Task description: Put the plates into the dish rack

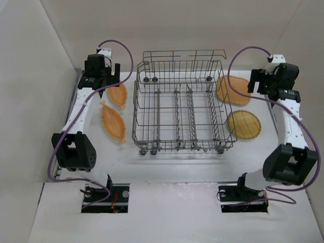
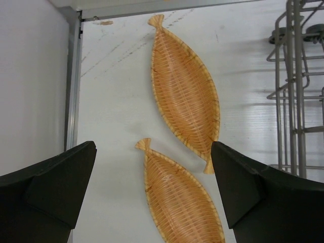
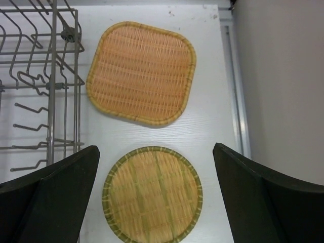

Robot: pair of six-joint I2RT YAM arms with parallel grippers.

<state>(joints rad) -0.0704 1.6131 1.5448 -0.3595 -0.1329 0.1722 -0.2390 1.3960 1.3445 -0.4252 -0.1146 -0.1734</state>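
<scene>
The grey wire dish rack stands mid-table and holds nothing. Two fish-shaped woven orange plates lie left of it, one farther and one nearer. A rounded-square plate and a round green-rimmed plate lie right of it. My left gripper is open and empty, high above the fish plates. My right gripper is open and empty, high above the square plate and the round plate.
White walls close in the table on the left, right and back. A metal rail runs along the left table edge and another along the right edge. The rack's wire side shows in both wrist views.
</scene>
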